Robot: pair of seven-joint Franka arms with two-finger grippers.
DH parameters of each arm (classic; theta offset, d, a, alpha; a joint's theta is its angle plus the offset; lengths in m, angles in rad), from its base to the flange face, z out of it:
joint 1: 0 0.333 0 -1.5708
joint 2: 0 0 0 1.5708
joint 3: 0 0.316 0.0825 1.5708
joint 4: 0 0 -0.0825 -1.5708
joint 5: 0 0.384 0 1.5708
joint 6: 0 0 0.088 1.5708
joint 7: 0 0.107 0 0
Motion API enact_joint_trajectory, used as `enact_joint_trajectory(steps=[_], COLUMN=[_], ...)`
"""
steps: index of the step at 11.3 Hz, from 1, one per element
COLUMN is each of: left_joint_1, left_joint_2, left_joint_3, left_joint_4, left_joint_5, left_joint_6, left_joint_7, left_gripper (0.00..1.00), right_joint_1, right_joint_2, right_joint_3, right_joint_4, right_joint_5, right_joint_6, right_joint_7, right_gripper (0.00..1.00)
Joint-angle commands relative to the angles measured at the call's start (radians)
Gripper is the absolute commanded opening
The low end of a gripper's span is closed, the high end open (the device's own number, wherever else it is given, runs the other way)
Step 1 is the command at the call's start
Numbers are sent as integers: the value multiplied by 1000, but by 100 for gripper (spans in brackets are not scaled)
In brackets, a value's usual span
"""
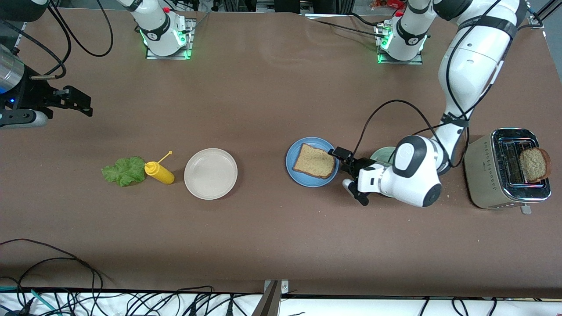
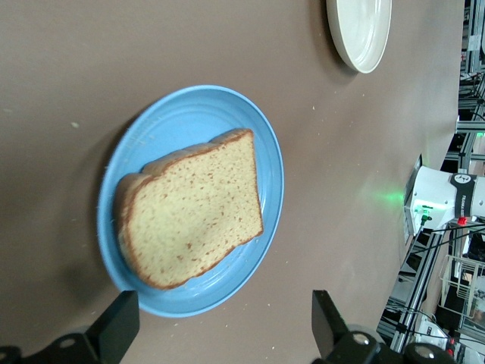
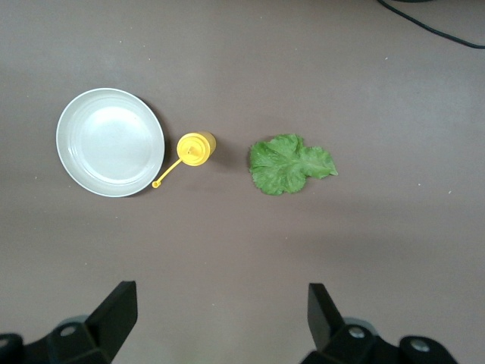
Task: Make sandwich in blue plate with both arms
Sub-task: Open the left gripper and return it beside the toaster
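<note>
We see one bread slice lying flat on the blue plate, which sits on the brown table toward the left arm's end. The left gripper is low, just beside the plate's rim on the side toward the toaster; its fingers are spread wide with nothing between them, and in the left wrist view they frame the plate's edge without touching the bread. A pale green plate peeks out from under the left arm's wrist. The toaster stands at the left arm's end of the table, and a second slice sticks up out of its slot.

Toward the right arm's end lie the beige plate, a yellow bottle just beside it, and a lettuce leaf a small gap away from the bottle. All three are well apart from the blue plate.

The right gripper hangs high over bare table at the right arm's end, waiting. In the right wrist view its fingers are spread and empty, looking down on the leaf, the bottle and the beige plate
</note>
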Motion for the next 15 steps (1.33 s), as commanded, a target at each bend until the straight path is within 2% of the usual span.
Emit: enact_joint_trajectory(steps=[1, 4, 8, 10, 11, 14, 15], left_joint_1=[24, 39, 29, 27, 33, 24, 25], left_joint_2=[-64, -191, -364, -456, -507, -650, -700], left_joint_3=[7, 8, 2, -1, 10, 125, 137], left_joint_4=[0, 0, 13, 28, 28, -10, -67], left_joint_5=[51, 162, 406, 529, 528, 528, 527], left_joint_6=[-60, -109, -193, -234, -253, -255, -253], left_joint_7=[7, -135, -395, -461, -461, -453, -451], left_gripper=[100, 100, 100, 100, 100, 100, 100], right_joint_1=[0, 0, -2, -5, -5, -10, -13], right_joint_2=[3, 3, 3, 9, 9, 12, 12], right_joint_3=[2, 2, 1, -1, 1, -4, -5], right_joint_4=[20, 20, 18, 18, 18, 18, 18], right_joint_5=[-7, -5, -8, -8, -10, -13, -10], right_joint_6=[-14, -14, -16, -16, -14, -16, -14], right_joint_7=[-2, -4, -7, -10, -10, -16, -16], right_gripper=[100, 100, 100, 100, 100, 100, 100])
